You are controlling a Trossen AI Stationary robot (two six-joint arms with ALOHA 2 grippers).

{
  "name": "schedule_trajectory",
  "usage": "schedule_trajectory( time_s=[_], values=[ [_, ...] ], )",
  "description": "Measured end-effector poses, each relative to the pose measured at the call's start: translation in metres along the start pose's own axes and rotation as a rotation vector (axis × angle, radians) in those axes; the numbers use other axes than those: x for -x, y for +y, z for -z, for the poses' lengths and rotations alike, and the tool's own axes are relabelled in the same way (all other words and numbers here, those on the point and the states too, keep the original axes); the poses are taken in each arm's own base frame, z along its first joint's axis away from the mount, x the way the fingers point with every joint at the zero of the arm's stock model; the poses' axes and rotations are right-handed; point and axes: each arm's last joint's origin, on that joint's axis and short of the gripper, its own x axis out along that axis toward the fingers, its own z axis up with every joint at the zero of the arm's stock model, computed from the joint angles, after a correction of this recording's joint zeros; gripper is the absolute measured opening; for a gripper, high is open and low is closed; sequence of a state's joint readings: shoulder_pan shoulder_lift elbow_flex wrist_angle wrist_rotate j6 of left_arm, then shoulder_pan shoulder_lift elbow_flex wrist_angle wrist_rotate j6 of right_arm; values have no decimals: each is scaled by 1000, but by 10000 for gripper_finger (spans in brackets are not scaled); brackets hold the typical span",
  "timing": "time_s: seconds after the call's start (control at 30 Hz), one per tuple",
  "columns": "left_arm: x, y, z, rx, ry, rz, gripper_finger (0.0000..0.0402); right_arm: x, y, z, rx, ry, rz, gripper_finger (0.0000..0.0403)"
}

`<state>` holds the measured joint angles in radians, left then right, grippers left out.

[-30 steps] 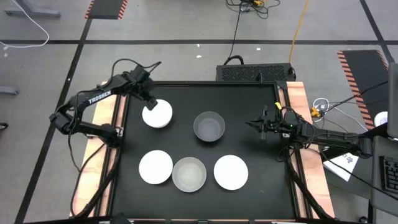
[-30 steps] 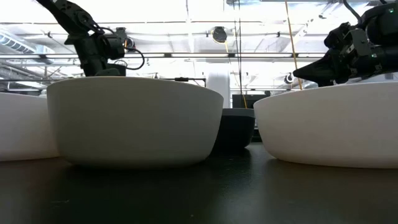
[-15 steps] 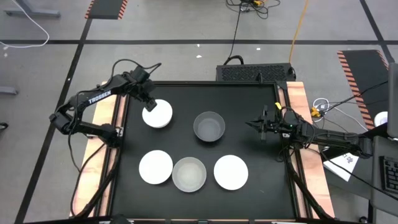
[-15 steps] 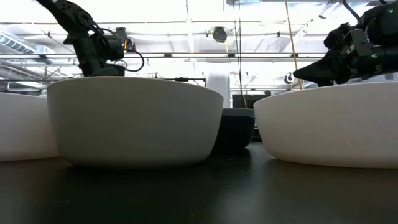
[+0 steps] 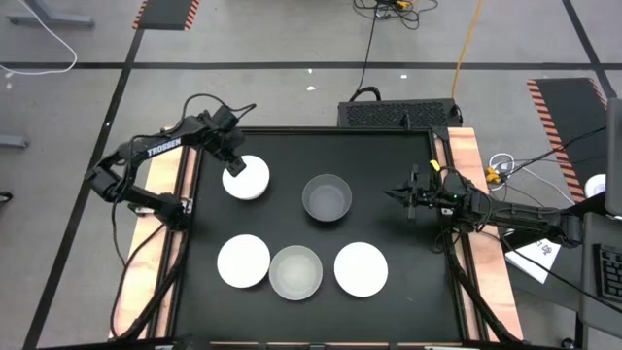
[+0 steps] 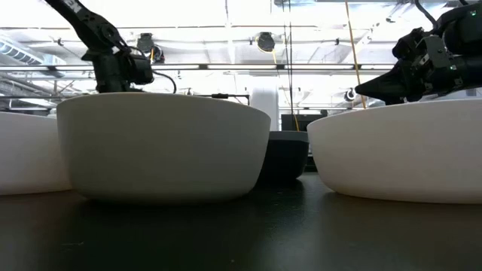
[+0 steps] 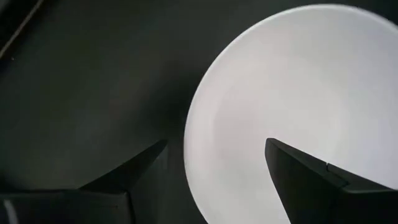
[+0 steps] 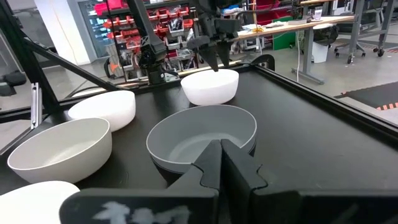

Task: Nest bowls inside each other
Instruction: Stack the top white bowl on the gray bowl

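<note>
Left tool (image 5: 234, 165) hangs with fingers spread wide astride the near rim of a white bowl (image 5: 246, 179), one finger inside it, on the black worktop (image 5: 389, 165). Farther off, the right tool (image 5: 397, 194), pinched shut and empty, faces the grey bowl (image 5: 327, 197).

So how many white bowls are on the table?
3: one far left under the open left gripper, one near left, one near right. Nested bowls could be hidden.
</note>
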<state>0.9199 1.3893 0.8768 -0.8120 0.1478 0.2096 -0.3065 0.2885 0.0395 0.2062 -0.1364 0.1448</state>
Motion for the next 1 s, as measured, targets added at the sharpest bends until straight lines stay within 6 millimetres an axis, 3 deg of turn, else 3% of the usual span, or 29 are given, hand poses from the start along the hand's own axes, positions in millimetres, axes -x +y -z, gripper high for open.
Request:
schedule_trajectory(
  time_s=[0.37,0.73,1.0],
  values=[
    [-9,4,-4,-1,13,-43,258,0,0,0,0,0,0,0],
    [-9,4,-4,-3,17,-54,139,0,0,0,0,1,0,0],
    [-9,4,-5,-6,6,-56,97,0,0,0,0,1,0,0]
  ],
)
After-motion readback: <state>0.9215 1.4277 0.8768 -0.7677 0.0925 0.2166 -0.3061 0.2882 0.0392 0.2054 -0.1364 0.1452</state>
